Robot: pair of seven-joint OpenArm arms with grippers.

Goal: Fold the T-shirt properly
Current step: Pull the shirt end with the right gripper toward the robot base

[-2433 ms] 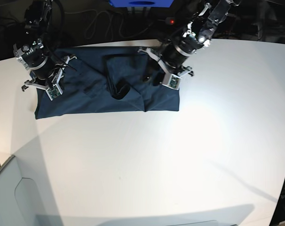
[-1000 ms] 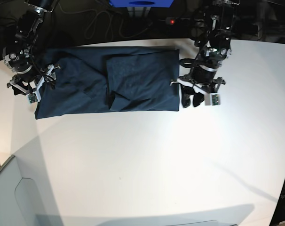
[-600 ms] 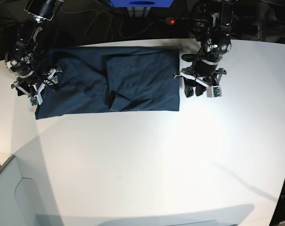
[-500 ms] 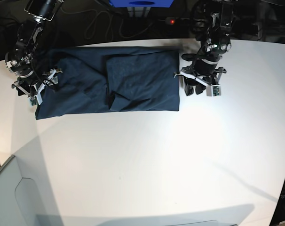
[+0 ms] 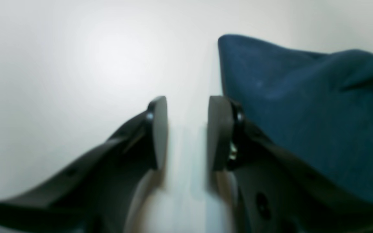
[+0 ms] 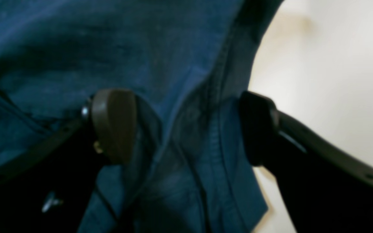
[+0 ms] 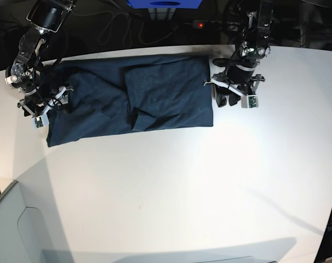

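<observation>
Left wrist view: my left gripper (image 5: 186, 132) is open over bare table (image 5: 76, 58), the T-shirt (image 5: 303, 106) just beside my right-hand finger. Right wrist view: my right gripper (image 6: 186, 126) spreads wide, the shirt's hem bunched between the fingers. Base view: the shirt lies between both grippers.

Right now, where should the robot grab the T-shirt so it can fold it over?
Probably the short end edges of the T-shirt, which lies flat as a long strip. The right gripper already straddles the hem at its end, fingers open. The left gripper hovers over bare table beside the other end; it would come in sideways and pinch that edge.
</observation>
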